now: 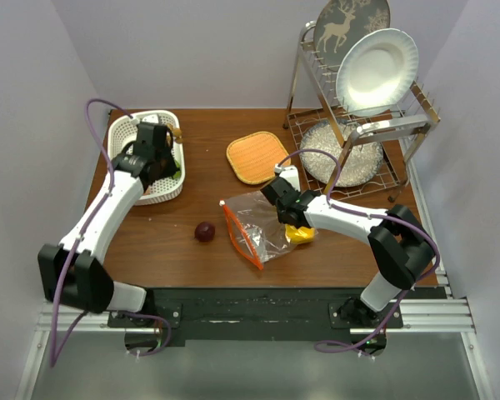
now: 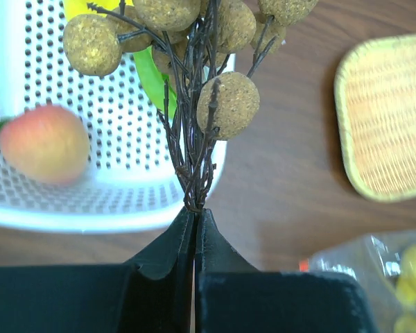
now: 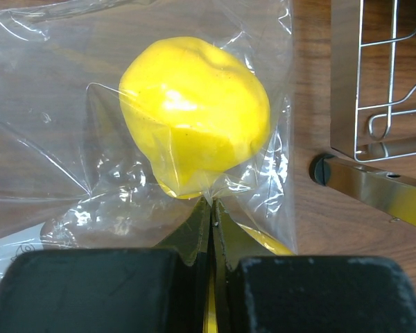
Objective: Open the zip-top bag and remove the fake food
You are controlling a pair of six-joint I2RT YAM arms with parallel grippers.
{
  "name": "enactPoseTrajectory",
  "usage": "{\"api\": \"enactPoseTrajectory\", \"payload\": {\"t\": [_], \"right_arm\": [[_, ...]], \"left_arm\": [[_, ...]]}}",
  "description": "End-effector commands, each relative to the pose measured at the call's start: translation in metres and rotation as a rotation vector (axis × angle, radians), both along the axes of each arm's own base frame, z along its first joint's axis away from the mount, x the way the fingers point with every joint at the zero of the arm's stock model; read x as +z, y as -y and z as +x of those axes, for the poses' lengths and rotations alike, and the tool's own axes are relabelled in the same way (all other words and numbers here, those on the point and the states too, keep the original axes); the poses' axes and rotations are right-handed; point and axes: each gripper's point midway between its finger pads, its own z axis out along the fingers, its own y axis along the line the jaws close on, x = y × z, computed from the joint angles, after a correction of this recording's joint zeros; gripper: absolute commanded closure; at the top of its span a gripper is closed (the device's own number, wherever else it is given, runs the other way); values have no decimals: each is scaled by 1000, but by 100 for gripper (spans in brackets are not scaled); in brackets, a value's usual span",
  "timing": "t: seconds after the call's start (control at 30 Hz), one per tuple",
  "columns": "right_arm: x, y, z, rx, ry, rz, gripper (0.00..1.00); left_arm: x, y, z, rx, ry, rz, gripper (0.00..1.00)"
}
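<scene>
My left gripper [image 2: 195,211] was clenched on the stems of a brown cluster [image 2: 225,104] over a white basket's [image 2: 90,211] edge. My right gripper [image 3: 211,205] pinched the clear bag [image 3: 48,139], with a yellow fruit [image 3: 194,114] inside it. The bag lay on the brown wooden table [image 1: 167,250], a purple piece [image 1: 204,231] near it. Pale walls [image 1: 200,58] closed in three sides.

A: What's sitting on the table [image 1: 158,246]?
B: A basket [image 1: 119,133] is sitting back left, a mat [image 1: 257,157] is lying mid-back, a rack [image 1: 400,127] is standing right.
A: And nearer?
B: A bag [image 1: 252,218] is lying centre, a purple piece [image 1: 204,232] resting just left.
</scene>
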Motion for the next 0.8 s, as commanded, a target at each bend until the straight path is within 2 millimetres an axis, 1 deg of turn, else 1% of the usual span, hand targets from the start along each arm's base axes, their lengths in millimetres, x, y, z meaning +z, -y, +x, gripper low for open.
{"api": "enactPoseTrajectory", "payload": {"t": [0.0,0.03,0.07,0.1,0.13,0.17,0.2,0.23,0.27,0.3,0.33,0.37,0.4,0.43,0.47,0.5,0.53,0.57,0.6,0.63,0.67,0.7,0.73,0.77], "right_arm": [[4,-5,2,7,13,37,100],[5,-5,3,6,13,40,100],[5,-5,2,8,13,42,100],[5,-6,2,11,12,46,100],[7,-5,2,9,15,49,100],[6,-5,1,11,14,49,100],[8,-5,1,11,17,52,100],[8,-5,0,14,17,50,100],[8,-5,1,14,18,53,100],[8,-6,0,18,17,55,100],[8,-6,1,17,17,57,100],[8,-7,0,21,15,60,100],[7,-7,0,20,13,60,100],[8,-8,0,23,14,63,100],[7,-8,0,21,13,65,100],[8,-8,1,22,14,66,100],[7,-8,1,22,12,66,100],[7,-9,0,23,12,66,100],[6,-8,-1,25,9,67,100],[7,-8,0,23,11,69,100],[6,-9,-1,25,9,69,100],[7,-9,0,26,9,71,100],[6,-9,0,26,8,70,100],[5,-9,-1,27,3,70,100]], "left_arm": [[5,-14,59,-10,71,6,100],[-1,-15,65,-12,59,3,99],[2,-14,74,-17,70,-2,97],[-13,-14,81,-33,36,7,84],[-17,-14,85,-40,23,15,71],[-15,-15,87,-39,14,25,55],[-18,-17,88,-38,0,39,27],[-17,-17,88,-39,3,42,17],[-19,-18,83,-38,-3,44,13],[-10,-19,79,-34,19,43,11],[-16,-19,70,-36,7,42,11],[-16,-19,64,-38,2,39,11],[-6,-12,53,-50,21,34,12],[-20,-8,39,-61,-9,44,13],[-11,-4,27,-71,17,51,14],[-13,7,16,-81,16,65,16],[-31,12,-3,-95,-29,71,18],[-26,16,-16,-105,-6,62,21],[-30,30,-28,-123,-9,42,22],[-50,32,-46,-132,-54,39,24],[-46,46,-59,-154,-33,3,25],[-50,50,-69,-158,-35,-2,26],[-63,53,-83,-168,-65,2,26],[-62,67,-95,-191,-53,-28,26]]}}
